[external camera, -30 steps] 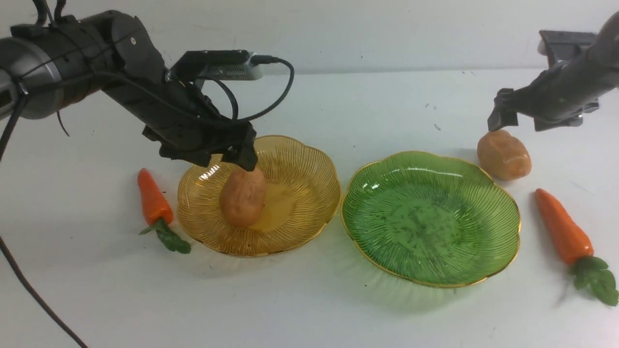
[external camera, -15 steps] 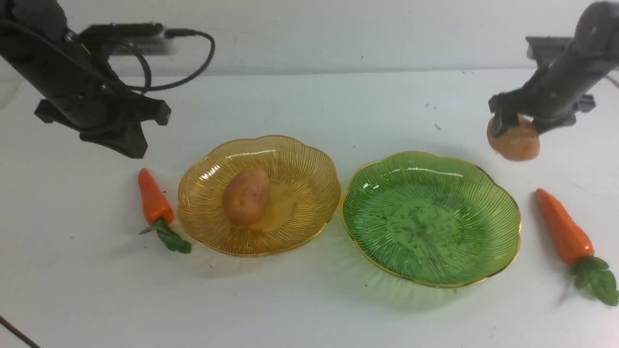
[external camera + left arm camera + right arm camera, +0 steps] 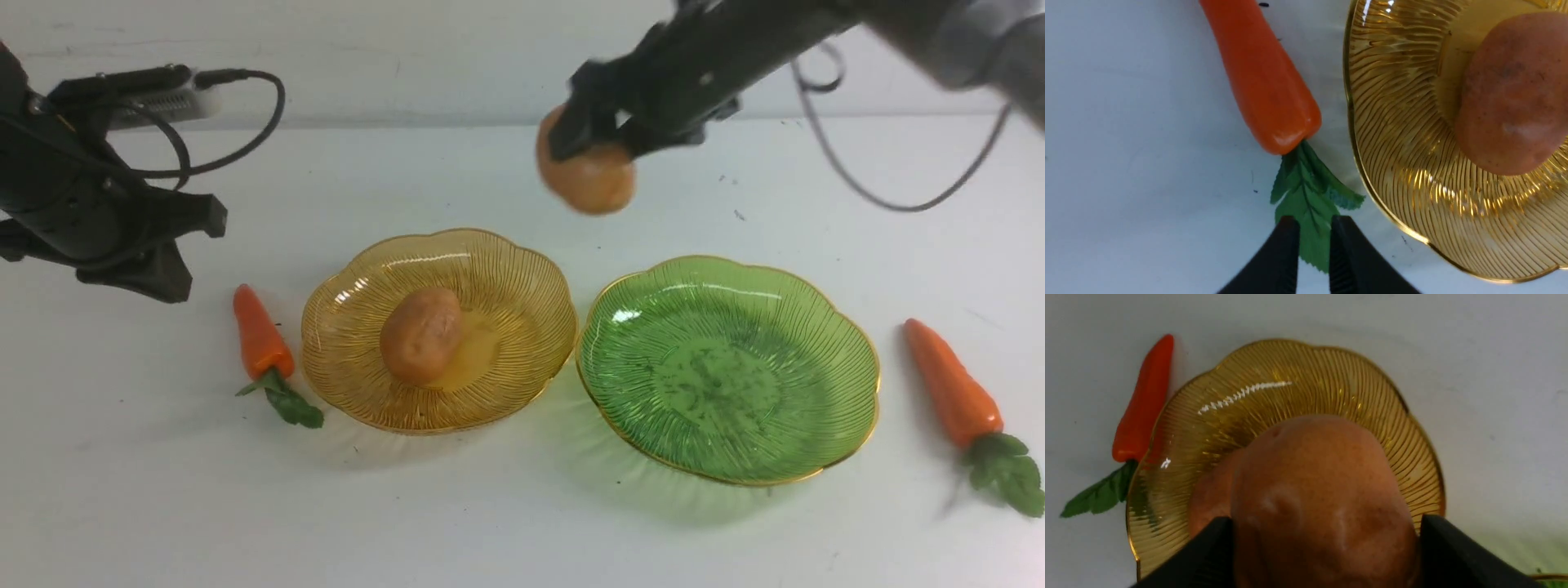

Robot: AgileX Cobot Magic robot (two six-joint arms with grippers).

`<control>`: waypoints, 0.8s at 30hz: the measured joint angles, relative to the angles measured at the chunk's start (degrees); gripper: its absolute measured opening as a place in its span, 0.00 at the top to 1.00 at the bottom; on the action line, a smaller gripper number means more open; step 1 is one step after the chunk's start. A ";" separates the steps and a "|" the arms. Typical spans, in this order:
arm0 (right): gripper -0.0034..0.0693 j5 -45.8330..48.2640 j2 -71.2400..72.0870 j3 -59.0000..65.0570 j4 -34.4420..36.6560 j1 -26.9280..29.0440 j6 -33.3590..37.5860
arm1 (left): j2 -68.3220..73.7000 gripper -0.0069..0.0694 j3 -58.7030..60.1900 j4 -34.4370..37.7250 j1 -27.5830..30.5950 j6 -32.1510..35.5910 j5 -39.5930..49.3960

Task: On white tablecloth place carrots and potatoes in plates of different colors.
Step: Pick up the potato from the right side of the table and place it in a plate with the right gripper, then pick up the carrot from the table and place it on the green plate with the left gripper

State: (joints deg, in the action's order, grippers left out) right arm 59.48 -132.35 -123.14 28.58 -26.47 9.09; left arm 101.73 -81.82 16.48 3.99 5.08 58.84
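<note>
One potato (image 3: 422, 335) lies in the amber plate (image 3: 522, 269). My right gripper (image 3: 596, 139) is shut on the second potato (image 3: 589, 180) and holds it in the air behind the gap between the amber plate and the green plate (image 3: 727, 367). In the right wrist view the held potato (image 3: 1323, 498) hangs over the amber plate (image 3: 1310, 384). My left gripper (image 3: 159, 282) is shut and empty, above the left carrot (image 3: 260, 331). In the left wrist view its tips (image 3: 1313, 224) hover over that carrot's leaves (image 3: 1308, 196). The right carrot (image 3: 951, 384) lies right of the green plate.
The white tablecloth (image 3: 490, 506) covers the whole table. The green plate holds nothing. A black cable loops from the left wrist camera (image 3: 163, 94) at the back left, and another hangs from the right arm (image 3: 898, 204).
My right gripper took the potato off the cloth beside the green plate, lifted it and carried it left. My left gripper let go of the other potato in the amber plate and drew back left.
</note>
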 joint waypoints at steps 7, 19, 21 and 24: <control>0.08 0.03 -2.97 -0.63 -0.44 -0.79 -2.44 | 3.13 0.37 0.00 0.57 0.00 1.13 -3.37; 0.09 12.19 -0.15 -15.41 -12.83 -0.74 -5.89 | 8.84 0.10 0.00 0.37 0.00 0.80 -12.34; 0.13 12.26 3.00 -16.42 -18.56 -0.74 -7.52 | 11.13 0.11 0.00 0.37 0.00 -0.71 -15.04; 0.20 12.86 9.47 -16.79 -29.17 -0.74 -10.99 | 13.94 0.16 0.00 0.37 0.00 -2.12 -17.88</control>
State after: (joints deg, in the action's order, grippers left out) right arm 72.34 -122.87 -139.93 -0.59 -27.21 -1.90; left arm 115.67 -81.82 16.84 3.99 2.96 40.96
